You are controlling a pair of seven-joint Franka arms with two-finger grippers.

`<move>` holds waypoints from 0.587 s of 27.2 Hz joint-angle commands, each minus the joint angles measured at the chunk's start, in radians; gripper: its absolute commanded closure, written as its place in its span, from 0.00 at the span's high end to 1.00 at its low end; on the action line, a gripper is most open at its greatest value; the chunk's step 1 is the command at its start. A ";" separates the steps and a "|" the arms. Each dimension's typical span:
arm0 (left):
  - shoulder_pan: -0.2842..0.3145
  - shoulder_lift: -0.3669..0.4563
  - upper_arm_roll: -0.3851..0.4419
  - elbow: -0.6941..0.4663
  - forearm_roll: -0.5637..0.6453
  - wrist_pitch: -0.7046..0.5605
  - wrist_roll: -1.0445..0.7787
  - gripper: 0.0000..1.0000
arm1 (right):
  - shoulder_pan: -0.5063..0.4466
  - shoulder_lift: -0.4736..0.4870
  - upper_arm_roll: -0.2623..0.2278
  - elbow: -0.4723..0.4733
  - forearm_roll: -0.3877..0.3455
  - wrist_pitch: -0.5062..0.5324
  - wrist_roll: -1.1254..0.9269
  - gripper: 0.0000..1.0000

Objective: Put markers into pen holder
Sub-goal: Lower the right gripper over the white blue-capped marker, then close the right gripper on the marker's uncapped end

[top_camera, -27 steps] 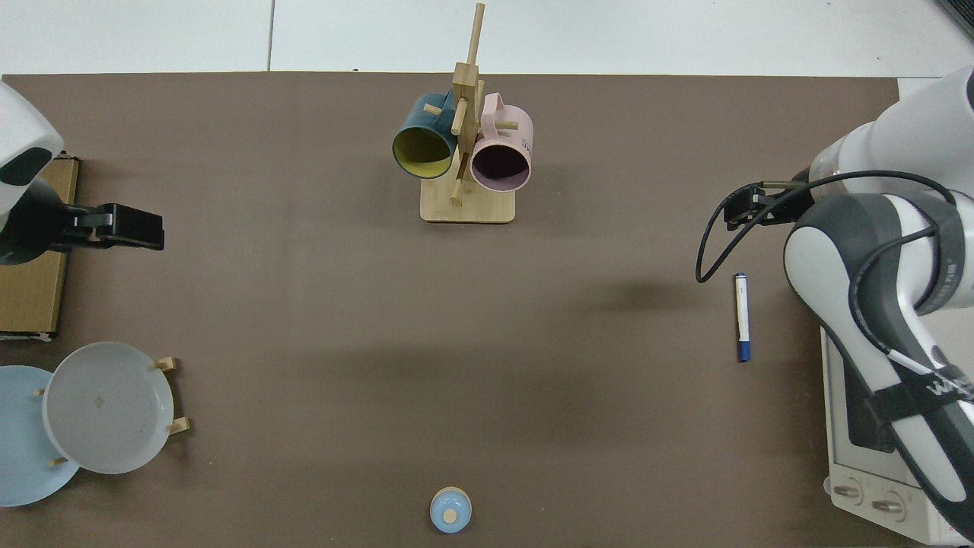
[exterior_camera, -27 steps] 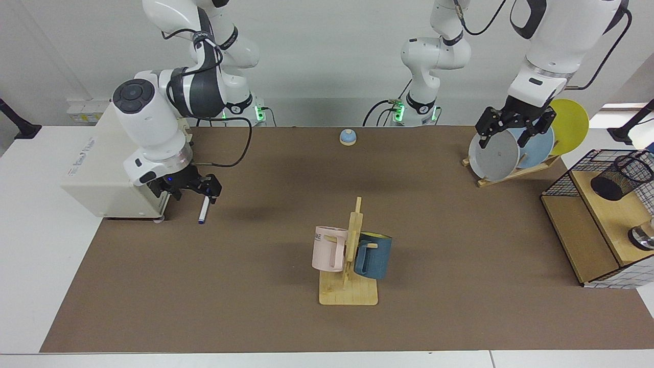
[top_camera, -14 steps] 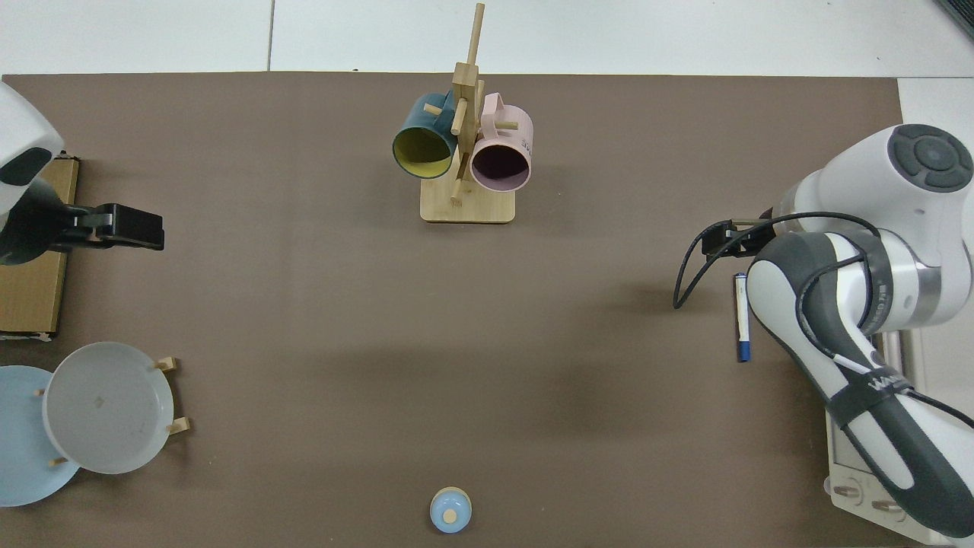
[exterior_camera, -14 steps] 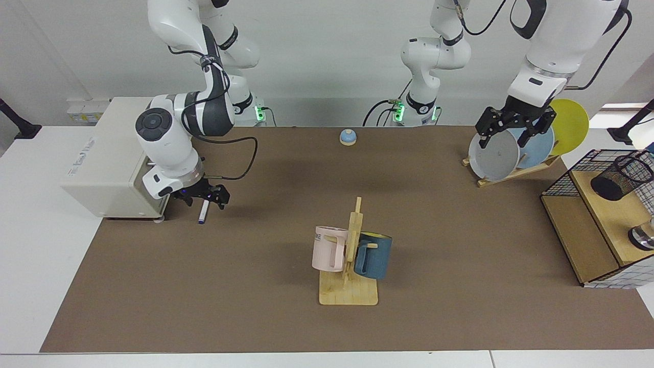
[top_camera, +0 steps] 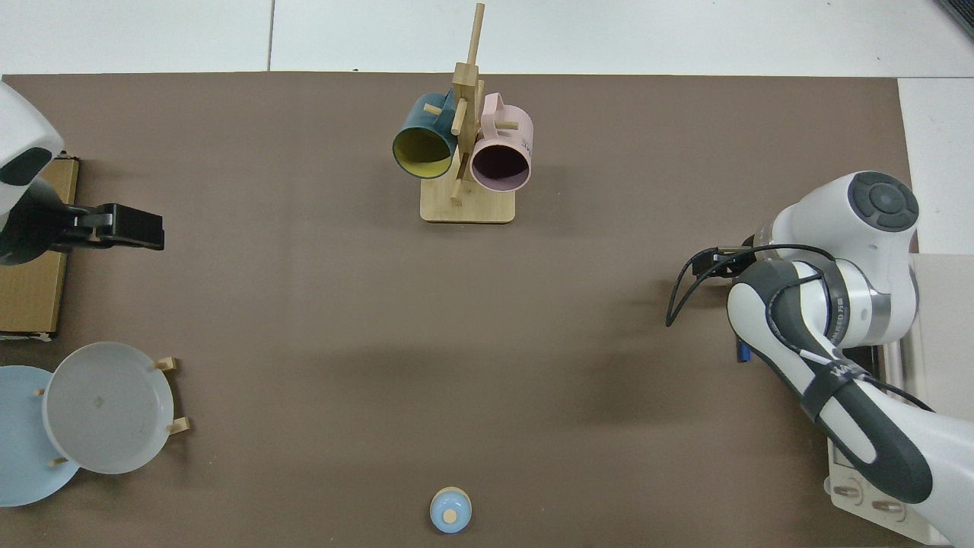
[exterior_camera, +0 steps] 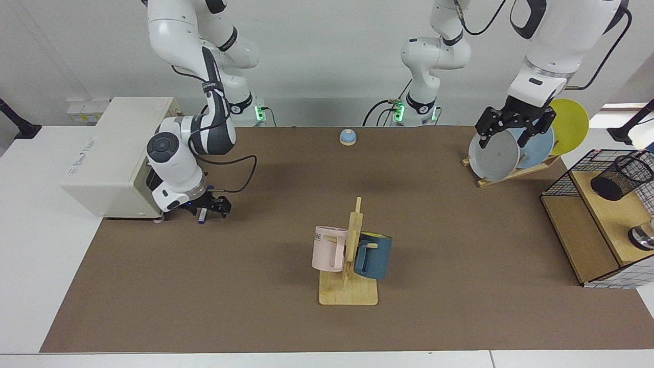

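The marker lies on the brown mat beside the cream box. Only its lower part and both blue ends show under my right gripper, which is low over it, open, with a finger on either side. From above, the right arm covers the marker except for one blue end. The pen holder, a black mesh cup, lies tilted on the wooden shelf inside the wire basket at the far right. My left gripper hangs open in front of the plate rack and waits.
A wooden mug stand with a pink mug and a blue mug sits mid-table. A cream box stands behind the right arm. Plates lean in a rack, with a small blue bell at the back. The wire basket is at the far right.
The right arm has swung in over the marker and lowered, so its gripper now straddles it and hides most of it. The left arm has not moved.
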 commanded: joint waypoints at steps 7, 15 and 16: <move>-0.004 -0.019 0.006 -0.017 -0.002 -0.008 -0.002 1.00 | -0.051 0.048 0.011 -0.004 -0.051 0.063 -0.044 1.00; -0.004 -0.019 0.006 -0.017 -0.002 -0.008 -0.002 1.00 | -0.062 0.059 0.012 -0.005 -0.081 0.067 -0.043 0.99; -0.004 -0.019 0.006 -0.017 -0.002 -0.008 -0.002 1.00 | -0.062 0.059 0.011 -0.005 -0.081 0.066 -0.040 0.99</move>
